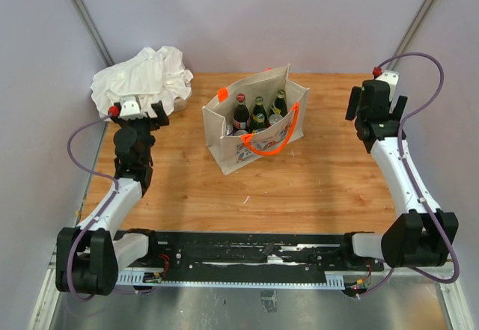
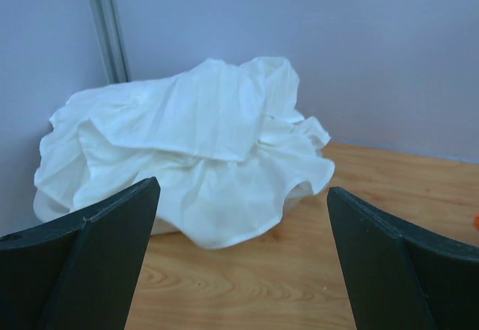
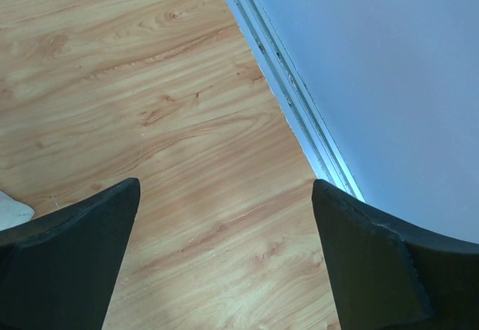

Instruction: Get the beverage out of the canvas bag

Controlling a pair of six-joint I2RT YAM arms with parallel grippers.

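beige canvas bag (image 1: pixel 247 149) stands in the middle of the wooden table (image 1: pixel 322 184), with three dark bottles (image 1: pixel 259 111) upright inside. left gripper (image 2: pixel 243 195), fingers apart, hovers near a white cloth heap (image 2: pixel 187 150) far left. right gripper (image 3: pixel 224 191), fingers apart, hangs far right, well apart from the bag.

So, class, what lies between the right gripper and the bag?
Nothing: in the top view, only bare table separates the right gripper from the bag.

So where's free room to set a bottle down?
Bare wood lies between the bag and the base rail, and between the bag and the right claw. The back left corner is crowded: cloth and left claw.
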